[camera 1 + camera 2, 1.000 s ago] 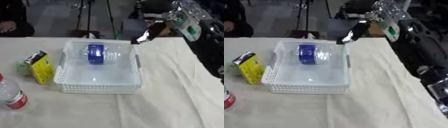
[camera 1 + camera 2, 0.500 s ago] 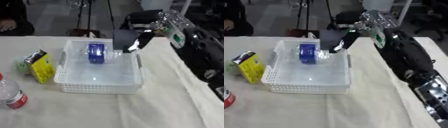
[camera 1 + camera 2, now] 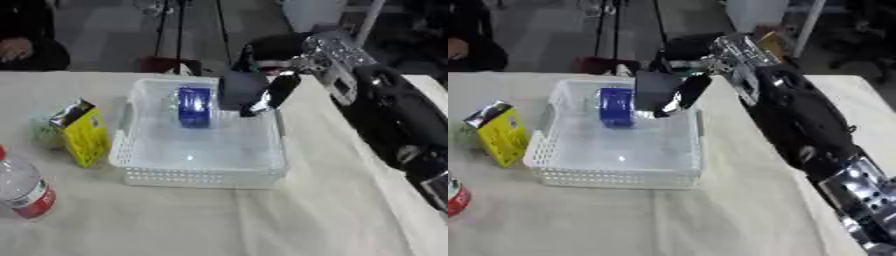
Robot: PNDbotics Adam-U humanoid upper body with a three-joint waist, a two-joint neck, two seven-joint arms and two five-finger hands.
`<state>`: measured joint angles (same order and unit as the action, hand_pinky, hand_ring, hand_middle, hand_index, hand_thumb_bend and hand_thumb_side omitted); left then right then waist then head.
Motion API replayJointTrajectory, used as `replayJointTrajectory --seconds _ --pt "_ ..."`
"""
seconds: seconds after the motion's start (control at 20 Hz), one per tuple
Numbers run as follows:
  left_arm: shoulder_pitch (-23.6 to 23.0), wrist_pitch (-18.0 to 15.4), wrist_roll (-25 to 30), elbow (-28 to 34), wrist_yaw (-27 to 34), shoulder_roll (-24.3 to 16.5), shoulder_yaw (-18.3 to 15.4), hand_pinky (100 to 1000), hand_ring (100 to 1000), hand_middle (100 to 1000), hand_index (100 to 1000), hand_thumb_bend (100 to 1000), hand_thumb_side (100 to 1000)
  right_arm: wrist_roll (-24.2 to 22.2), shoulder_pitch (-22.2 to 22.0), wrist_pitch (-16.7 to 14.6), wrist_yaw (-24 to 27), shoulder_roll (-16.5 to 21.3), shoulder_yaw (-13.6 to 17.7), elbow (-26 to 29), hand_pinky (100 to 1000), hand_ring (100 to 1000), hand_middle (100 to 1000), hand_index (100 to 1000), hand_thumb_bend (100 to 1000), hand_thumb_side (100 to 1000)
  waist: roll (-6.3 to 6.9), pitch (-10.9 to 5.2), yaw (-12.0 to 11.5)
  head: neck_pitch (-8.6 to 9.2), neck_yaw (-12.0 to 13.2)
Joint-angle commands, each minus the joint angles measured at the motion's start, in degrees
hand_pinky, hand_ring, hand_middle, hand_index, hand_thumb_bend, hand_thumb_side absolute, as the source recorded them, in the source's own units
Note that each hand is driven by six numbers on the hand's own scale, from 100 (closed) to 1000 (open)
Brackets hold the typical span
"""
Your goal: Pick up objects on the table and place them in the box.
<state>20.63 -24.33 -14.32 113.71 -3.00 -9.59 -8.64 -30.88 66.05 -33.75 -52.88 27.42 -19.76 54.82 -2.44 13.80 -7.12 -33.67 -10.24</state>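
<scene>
R arm comes in from upper right, black w/ silver joints, reaching over the far right part of the white basket (image 3: 199, 175) that serves as the box. R hand (image 3: 269, 94) hangs above the basket's far right corner, fingers pointing down and toward the robot's left; they look fairly straight, but whether they pinch anything I can't tell, too blurred. A dark grey, squarish thing (image 3: 241, 89) sits right against the hand, at the fingers, over the basket's far right side; can't say if it's held or just beside them, nor what it is. Inside the basket, at the far end, lies a bottle w/ blue label (image 3: 194, 106), on its side on the basket floor, just left of the grey thing; the rest of the basket floor is bare white. Basket stands mid-table on the cream cloth of the table (image 3: 289, 220). Left of the basket, just beside its left wall but apart from it, a yellow carton (image 3: 79, 132) stands upright, top flap open and tilted. Behind the carton, at its left, a pale green thing (image 3: 44, 131), partly hidden, shape unclear. Near lower left, well apart from the basket, a clear bottle w/ red label (image 3: 24, 192) stands upright, cut by the view's edge. L hand doesn't show in either view.
</scene>
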Motion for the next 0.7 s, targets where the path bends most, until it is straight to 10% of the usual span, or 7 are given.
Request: replayJointTrajectory --seconds 0.05,0.7 --pt "0.78 0.08 0.08 0.89 -0.09 -0.2 0.09 767 715 747 740 100 549 -4.78 1.58 -2.82 0.71 0.29 0.35 -0.15 986 881 591 753 100 999 0.17 -0.91 -0.12 0.22 -0.24" --pt "0.79 0.15 -0.1 0.89 -0.15 -0.21 0.09 768 718 749 743 100 554 -11.69 2.15 -2.91 2.68 -0.22 0.4 -0.05 1000 1000 683 984 100 1000 0.13 -0.67 -0.25 0.2 -0.37"
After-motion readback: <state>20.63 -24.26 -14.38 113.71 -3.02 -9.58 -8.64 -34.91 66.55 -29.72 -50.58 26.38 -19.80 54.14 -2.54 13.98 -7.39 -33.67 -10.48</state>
